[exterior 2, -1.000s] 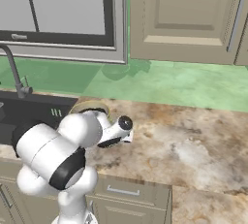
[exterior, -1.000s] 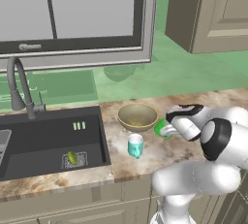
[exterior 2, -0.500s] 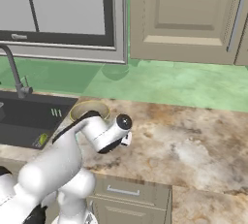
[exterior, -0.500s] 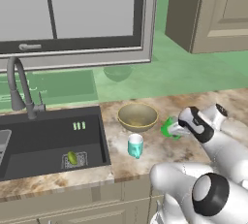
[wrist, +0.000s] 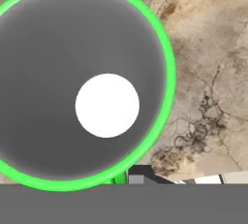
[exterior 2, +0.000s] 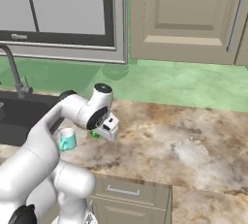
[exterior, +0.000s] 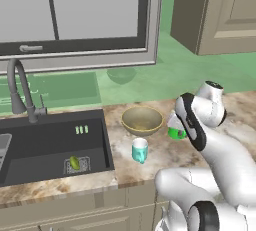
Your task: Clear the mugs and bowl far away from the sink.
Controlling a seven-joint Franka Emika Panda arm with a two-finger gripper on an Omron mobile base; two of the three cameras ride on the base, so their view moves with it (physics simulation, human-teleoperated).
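Your claw (exterior 2: pixel 107 130) pinches the green mug (exterior: pixel 176 133) by its handle beside the bowl (exterior: pixel 142 120). Next, lift and carry it right along the bench (exterior 2: pixel 193 140), away from the sink (exterior: pixel 45 145).

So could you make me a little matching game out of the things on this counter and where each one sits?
Things:
1. green mug
2. teal mug
3. bowl
4. faucet

Places:
A. behind the sink
B. near the counter's front edge, in front of the bowl
C. at the end effector
D. just right of the sink, nearer the wall than the teal mug

Pairs: 1-C, 2-B, 3-D, 4-A
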